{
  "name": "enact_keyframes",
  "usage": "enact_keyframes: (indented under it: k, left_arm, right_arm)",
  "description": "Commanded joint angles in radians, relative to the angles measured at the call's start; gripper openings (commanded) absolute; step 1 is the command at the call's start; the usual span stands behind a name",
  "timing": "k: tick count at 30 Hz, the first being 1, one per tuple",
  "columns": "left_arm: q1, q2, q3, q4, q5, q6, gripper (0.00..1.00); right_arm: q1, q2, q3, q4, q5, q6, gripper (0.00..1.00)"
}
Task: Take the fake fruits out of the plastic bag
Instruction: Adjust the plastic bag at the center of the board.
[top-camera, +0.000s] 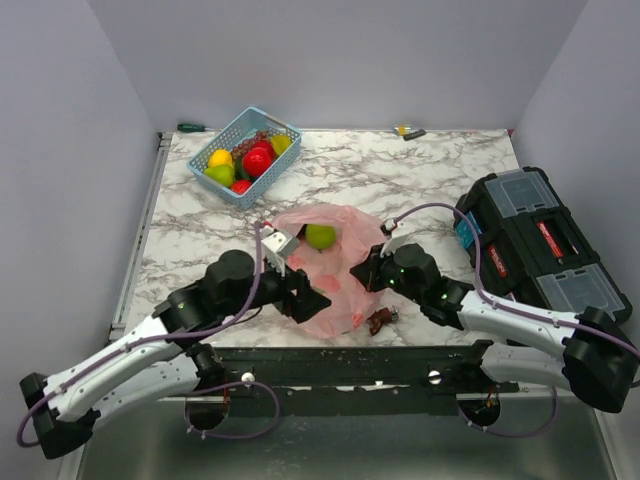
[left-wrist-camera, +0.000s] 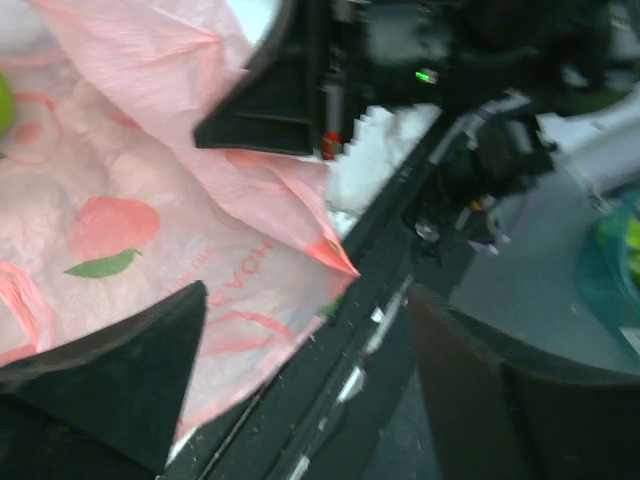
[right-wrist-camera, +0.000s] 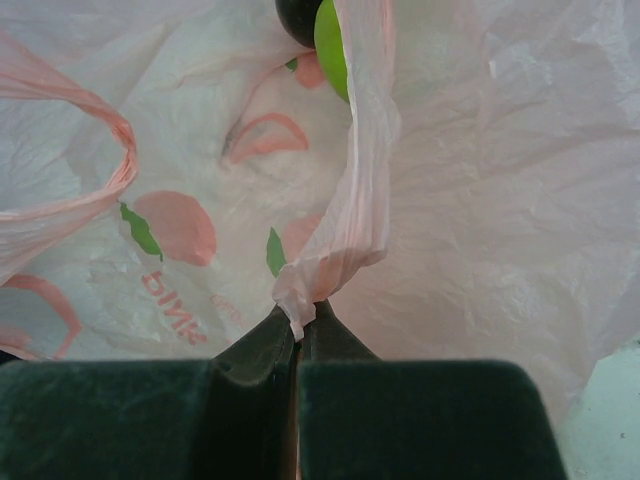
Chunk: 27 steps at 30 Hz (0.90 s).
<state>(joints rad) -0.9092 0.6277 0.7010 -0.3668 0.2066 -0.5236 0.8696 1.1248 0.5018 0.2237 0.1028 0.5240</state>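
While left end effector (left-wrist-camera: 300, 300) spread, right end effector (right-wrist-camera: 298, 325) tight on one plastic bag (right-wrist-camera: 480, 200); one green apple (top-camera: 320, 236).

Bright, even light, faint shadows; left wrist view smeared with blur, others sharper

A white table top (top-camera: 430, 170) with grey marble veins spreads ahead of the left pincer (top-camera: 288, 258) and the right pincer (top-camera: 368, 266). Far ahead of them stands a plain lilac-grey back wall (top-camera: 330, 50); similar side walls (top-camera: 60, 150) close the room outward of each pincer. A metal rail (top-camera: 140, 240) borders the table on the left pincer's side. Light is soft, even.
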Motion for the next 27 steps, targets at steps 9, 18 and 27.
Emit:
enact_keyframes:
  k: [9, 18, 27]
  left_arm:
    - [-0.037, 0.523, 0.075, 0.249, -0.625, -0.144, 0.57]
    - [0.033, 0.694, 0.107, 0.302, -0.636, -0.293, 0.64]
    - [0.072, 0.872, 0.184, 0.420, -0.698, -0.221, 0.78]
  right_arm:
    - [0.005, -0.080, 0.045, -0.166, 0.102, 0.036, 0.07]
    - [-0.002, -0.039, 0.326, -0.341, 0.235, -0.055, 0.85]
    - [-0.271, 0.317, 0.582, -0.261, -0.007, -0.094, 1.00]
